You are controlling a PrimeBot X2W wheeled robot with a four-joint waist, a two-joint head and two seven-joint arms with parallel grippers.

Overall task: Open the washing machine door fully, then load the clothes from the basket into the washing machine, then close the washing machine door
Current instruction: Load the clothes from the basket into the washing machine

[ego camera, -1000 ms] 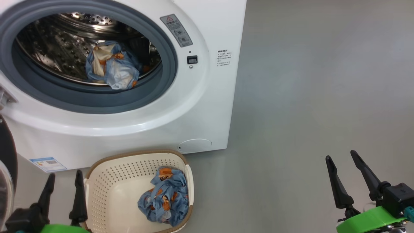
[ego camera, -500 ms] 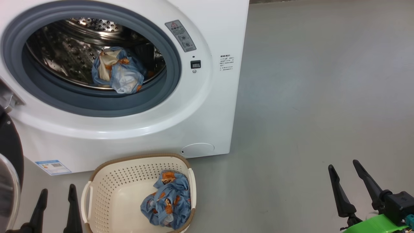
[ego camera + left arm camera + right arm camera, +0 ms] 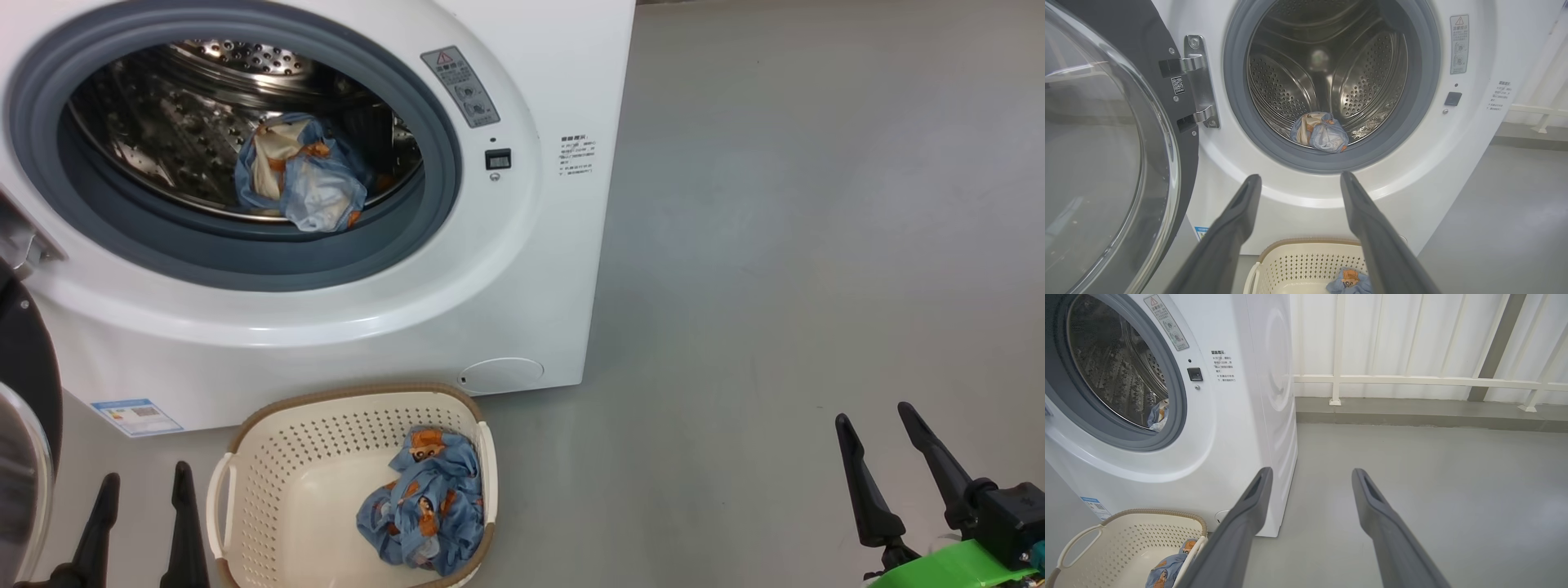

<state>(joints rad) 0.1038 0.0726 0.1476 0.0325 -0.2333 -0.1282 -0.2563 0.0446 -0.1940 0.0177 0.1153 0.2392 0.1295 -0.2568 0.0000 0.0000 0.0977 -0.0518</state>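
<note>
The washing machine door [image 3: 1106, 155] stands swung open left of the left gripper [image 3: 145, 478], clear glass ringed in glossy black. One crumpled light-blue printed garment [image 3: 298, 171] is seen in the steel drum [image 3: 1290, 81] ahead of it; a second garment [image 3: 424, 510] is bunched in the cream basket [image 3: 310, 441] just right of it. Both it and the right gripper [image 3: 873, 415] are spread, empty.

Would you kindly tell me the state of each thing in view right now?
Door: open wide.
Washer: one garment crumpled in its drum.
Basket: upright on the floor, one crumpled garment inside.
Left gripper: open, empty.
Right gripper: open, empty.
</note>
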